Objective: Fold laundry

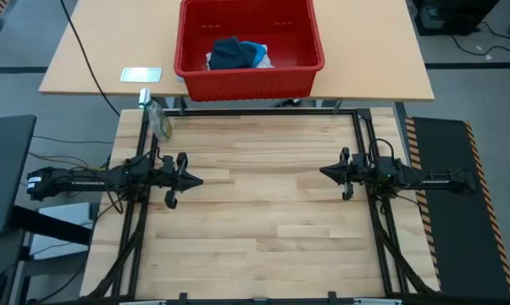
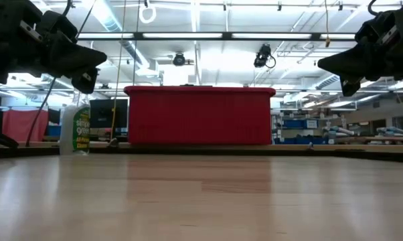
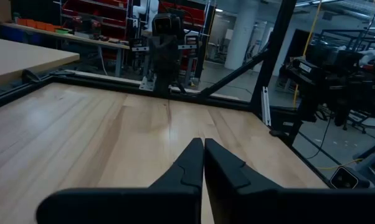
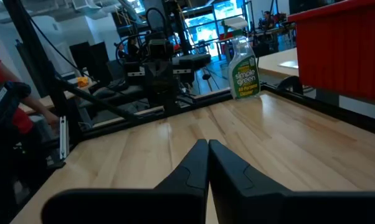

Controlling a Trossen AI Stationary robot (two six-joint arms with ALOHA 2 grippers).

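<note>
The left gripper hangs over the bare wooden table, fingers pressed together on nothing; the right gripper mirrors it, pinched closed and empty. The laundry lies heaped in the red basket beyond. Reaching in, an arm might snag the basket wall or drag several garments out together. Navy, blue and white cloth shows, crumpled.
</note>
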